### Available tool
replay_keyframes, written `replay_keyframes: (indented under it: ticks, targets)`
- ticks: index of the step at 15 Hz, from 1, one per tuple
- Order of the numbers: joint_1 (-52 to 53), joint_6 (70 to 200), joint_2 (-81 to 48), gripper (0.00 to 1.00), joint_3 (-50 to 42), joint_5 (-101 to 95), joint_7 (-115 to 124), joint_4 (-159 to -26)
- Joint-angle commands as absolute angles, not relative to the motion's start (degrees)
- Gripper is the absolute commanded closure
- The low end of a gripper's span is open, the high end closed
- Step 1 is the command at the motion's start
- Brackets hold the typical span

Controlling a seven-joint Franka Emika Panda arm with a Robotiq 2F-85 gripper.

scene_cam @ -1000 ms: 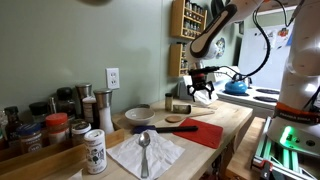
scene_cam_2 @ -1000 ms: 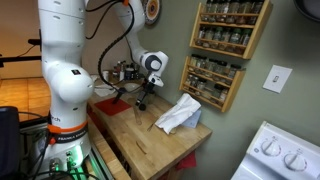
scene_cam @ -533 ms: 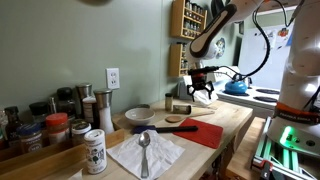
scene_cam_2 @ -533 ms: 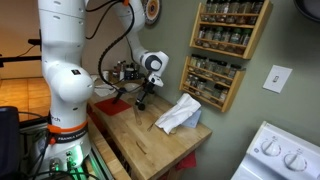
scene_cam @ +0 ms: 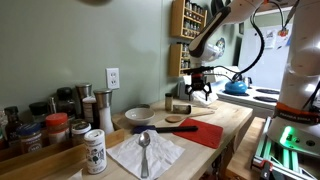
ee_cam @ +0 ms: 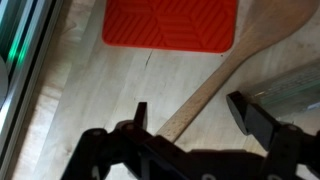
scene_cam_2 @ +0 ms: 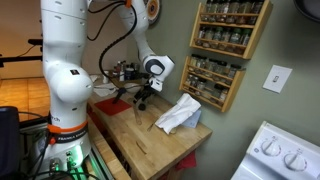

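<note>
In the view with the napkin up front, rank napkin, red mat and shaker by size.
Napkin, largest.
Red mat next, then the shaker, though the shaker stands nearer the camera.

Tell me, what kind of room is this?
Probably a home kitchen. There is a wall-mounted wooden spice rack full of jars, a white stove with round knobs, and a pale wooden butcher-block counter.

Soft, even indoor light fills both exterior views, which are small and slightly grainy. The wrist view is brighter; the end effector [ee_cam: 190, 118] looms dark, blurred, silhouetted.
</note>
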State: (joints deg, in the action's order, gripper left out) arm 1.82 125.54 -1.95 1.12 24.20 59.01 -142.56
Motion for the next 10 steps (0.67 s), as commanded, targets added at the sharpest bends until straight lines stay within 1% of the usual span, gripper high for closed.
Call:
replay_keyframes:
  ticks: [1, 7, 10]
  targets:
    - [1.34, 130.06, -3.43, 0.0, 0.9, 32.65, 61.69, -143.86]
    - [1.47, 139.23, -4.63, 0.0, 0.76, 44.77, 66.96, -147.12]
    - [1.37, 140.5, -4.87, 0.0, 0.85, 51.93, 68.99, -148.31]
